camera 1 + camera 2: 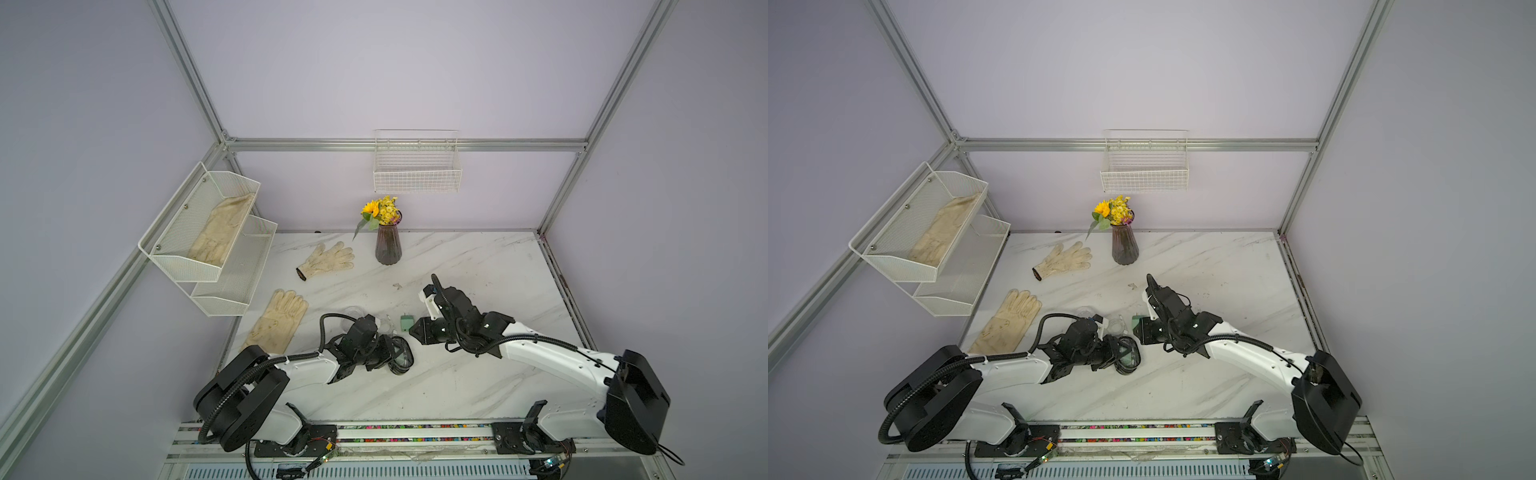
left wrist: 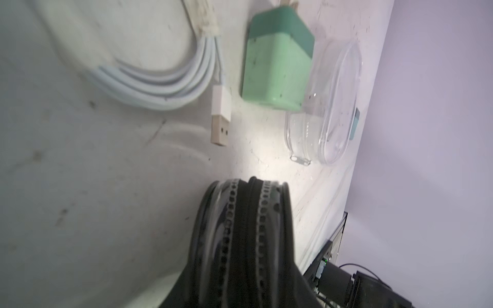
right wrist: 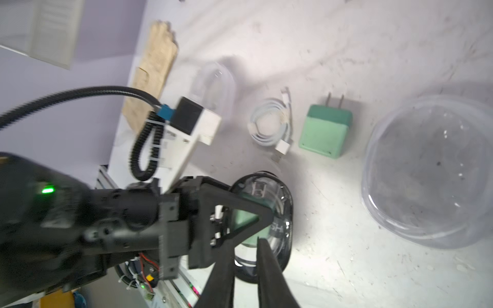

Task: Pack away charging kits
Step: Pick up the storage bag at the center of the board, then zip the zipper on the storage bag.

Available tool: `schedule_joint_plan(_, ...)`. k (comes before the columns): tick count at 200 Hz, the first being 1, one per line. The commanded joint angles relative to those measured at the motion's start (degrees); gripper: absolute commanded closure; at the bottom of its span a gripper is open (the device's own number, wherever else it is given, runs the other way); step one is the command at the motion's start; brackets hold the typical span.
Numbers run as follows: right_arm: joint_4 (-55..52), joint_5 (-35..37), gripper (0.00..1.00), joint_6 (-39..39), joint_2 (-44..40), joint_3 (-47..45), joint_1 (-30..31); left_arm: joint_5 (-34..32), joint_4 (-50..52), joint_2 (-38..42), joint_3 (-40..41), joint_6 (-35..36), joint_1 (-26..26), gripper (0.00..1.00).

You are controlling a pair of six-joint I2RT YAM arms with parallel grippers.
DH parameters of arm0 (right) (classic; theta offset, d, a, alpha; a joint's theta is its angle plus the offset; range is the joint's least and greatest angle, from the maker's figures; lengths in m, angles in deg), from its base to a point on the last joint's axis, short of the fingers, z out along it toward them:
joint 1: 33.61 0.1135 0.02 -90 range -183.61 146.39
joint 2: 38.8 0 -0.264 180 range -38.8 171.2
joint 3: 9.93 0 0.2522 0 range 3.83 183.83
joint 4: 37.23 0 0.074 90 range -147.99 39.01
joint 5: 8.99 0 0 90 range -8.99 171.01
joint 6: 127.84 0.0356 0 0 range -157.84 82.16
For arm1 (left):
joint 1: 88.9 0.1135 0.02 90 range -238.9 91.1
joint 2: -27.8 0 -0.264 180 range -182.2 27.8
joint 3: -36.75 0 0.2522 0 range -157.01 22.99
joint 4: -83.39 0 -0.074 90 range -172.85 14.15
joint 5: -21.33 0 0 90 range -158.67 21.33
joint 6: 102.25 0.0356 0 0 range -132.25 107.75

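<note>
My left gripper (image 1: 394,354) is shut on the black-rimmed clear case (image 2: 240,226), which stands on its edge on the table with a mint-green charger (image 3: 246,217) inside it. My right gripper (image 3: 245,246) hovers right at that case, its fingers slightly open with nothing between them. A second mint-green charger (image 3: 325,130) lies loose on the table beside a coiled white cable (image 3: 272,128); both also show in the left wrist view as charger (image 2: 277,61) and cable (image 2: 160,85). An empty clear case (image 2: 328,112) lies past the charger. Another clear case (image 1: 353,311) sits behind the left wrist.
Two cream gloves (image 1: 328,259) (image 1: 276,322) lie at the table's left. A vase of yellow flowers (image 1: 387,245) stands at the back. A white wire basket (image 1: 417,174) hangs on the back wall. A two-tier mesh rack (image 1: 208,266) on the left wall holds a third glove.
</note>
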Motion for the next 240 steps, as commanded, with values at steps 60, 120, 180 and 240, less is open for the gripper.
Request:
schedule_joint_plan(60,3.1,10.3,0.77,4.4,-1.4,3.0,8.7,-19.0,13.4,3.7,-17.9,-14.5,-2.0,0.77)
schedule_joint_plan(120,2.4,12.7,0.73,3.7,1.3,3.5,8.7,-19.3,14.2,4.4,-19.1,-17.2,-2.3,0.77)
schedule_joint_plan(180,3.9,11.6,0.67,4.9,1.9,0.2,8.7,-19.6,14.8,5.3,-19.3,-17.9,-2.3,0.77)
schedule_joint_plan(240,3.8,13.0,0.68,3.5,1.1,-1.7,8.7,-18.6,14.3,4.5,-19.9,-17.5,-2.3,0.77)
